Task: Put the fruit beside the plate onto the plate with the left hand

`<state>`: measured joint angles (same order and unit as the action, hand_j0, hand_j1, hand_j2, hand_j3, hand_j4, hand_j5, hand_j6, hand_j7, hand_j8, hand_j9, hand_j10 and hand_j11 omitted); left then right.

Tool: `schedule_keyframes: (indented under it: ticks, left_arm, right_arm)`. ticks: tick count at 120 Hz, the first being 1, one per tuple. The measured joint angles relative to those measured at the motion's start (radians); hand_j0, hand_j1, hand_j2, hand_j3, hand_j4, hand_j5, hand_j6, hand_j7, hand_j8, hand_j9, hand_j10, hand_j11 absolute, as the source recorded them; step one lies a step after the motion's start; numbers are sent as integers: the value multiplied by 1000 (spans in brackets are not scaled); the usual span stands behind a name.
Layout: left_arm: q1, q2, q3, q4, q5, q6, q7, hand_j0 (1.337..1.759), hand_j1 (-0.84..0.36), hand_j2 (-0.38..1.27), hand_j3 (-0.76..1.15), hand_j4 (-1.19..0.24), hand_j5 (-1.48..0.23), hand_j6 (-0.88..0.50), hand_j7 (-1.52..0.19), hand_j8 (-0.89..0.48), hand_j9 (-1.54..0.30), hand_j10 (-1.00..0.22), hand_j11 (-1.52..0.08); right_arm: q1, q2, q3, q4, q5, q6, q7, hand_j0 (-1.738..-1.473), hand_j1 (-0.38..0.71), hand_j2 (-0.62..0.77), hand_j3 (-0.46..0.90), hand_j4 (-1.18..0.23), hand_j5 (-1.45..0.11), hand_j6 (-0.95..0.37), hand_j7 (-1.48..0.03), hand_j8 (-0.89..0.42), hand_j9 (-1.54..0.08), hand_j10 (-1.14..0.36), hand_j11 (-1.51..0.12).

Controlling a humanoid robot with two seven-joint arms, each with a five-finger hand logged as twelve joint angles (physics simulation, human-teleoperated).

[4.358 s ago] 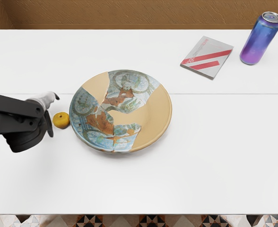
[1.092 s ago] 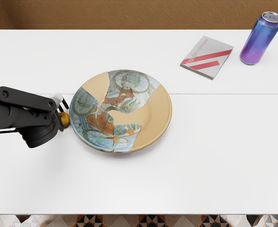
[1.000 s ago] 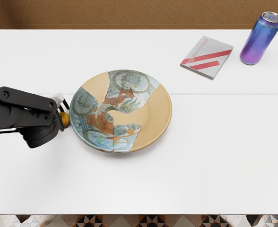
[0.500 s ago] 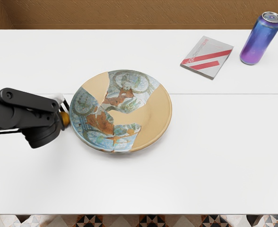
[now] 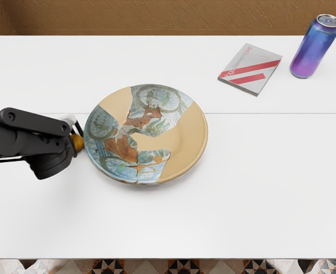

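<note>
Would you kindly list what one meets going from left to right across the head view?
left hand → fruit, peeking out at the hand's right edge → plate → booklet → can

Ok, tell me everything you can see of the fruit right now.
Only a small sliver of the fruit shows: orange-yellow, smooth and rounded. The rest is hidden by the left hand, which covers it from the left. It appears to sit on the white table, right beside the left rim of the plate, not on the plate. I cannot tell whether it touches the rim or whether the hand grips it.
</note>
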<state>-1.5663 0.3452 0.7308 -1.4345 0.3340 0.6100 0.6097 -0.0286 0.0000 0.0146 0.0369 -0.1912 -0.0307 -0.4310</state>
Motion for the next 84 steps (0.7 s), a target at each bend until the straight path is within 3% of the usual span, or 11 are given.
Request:
schedule_keyframes:
  ticks: [42, 84]
  left_arm:
    - [-1, 2, 5, 2, -7, 0, 0, 1646, -223, 88, 0, -646, -907, -424, -929, -441, -943, -653, -946]
    - [-4, 16, 9, 3, -12, 0, 2, 1649, -317, 451, 0, -616, -1051, -371, -1063, -381, -1057, -764, -1059]
  right_arm:
    - [0, 0, 0, 0, 0, 0, 0, -1658, -349, 0, 0, -1, 0, -2, 0, -1, 0, -1, 0]
    - [0, 0, 0, 0, 0, 0, 0, -1658, -349, 0, 0, -1, 0, -1, 0, -1, 0, -1, 0]
